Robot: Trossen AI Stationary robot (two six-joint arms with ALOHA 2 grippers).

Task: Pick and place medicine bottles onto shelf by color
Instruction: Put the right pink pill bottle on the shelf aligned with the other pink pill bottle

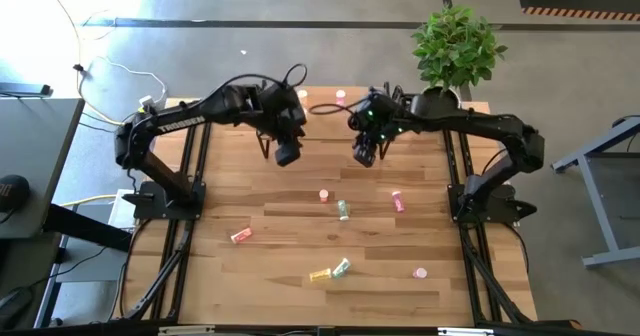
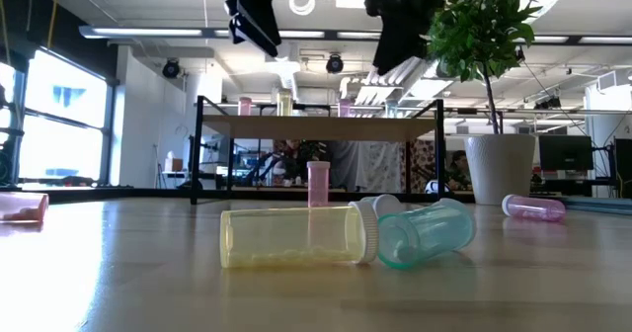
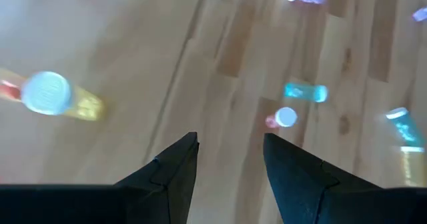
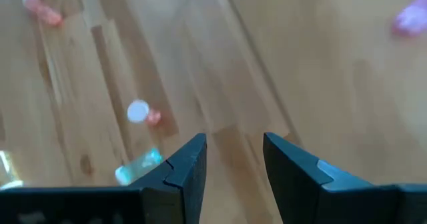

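Note:
Several small medicine bottles lie or stand on the wooden table: a red one (image 1: pixel 324 195), a green one (image 1: pixel 344 210), a pink one (image 1: pixel 398 201), a red-orange one (image 1: pixel 240 236), and a yellow (image 2: pixel 296 235) and a green one (image 2: pixel 425 233) side by side near the front. The shelf (image 2: pixel 316 126) stands at the far edge with pink (image 2: pixel 245 106) and yellow (image 2: pixel 284 102) bottles upright on top. My left gripper (image 1: pixel 287 154) and right gripper (image 1: pixel 364 154) hang high over the table's far middle. Both are open, with nothing between their fingers (image 3: pixel 230 141) (image 4: pixel 233 141).
A potted plant (image 1: pixel 455 46) in a white pot (image 2: pixel 499 164) stands at the table's far right corner. Another pink bottle (image 1: pixel 420 273) sits near the front right. Bare wood lies between the scattered bottles and under both grippers.

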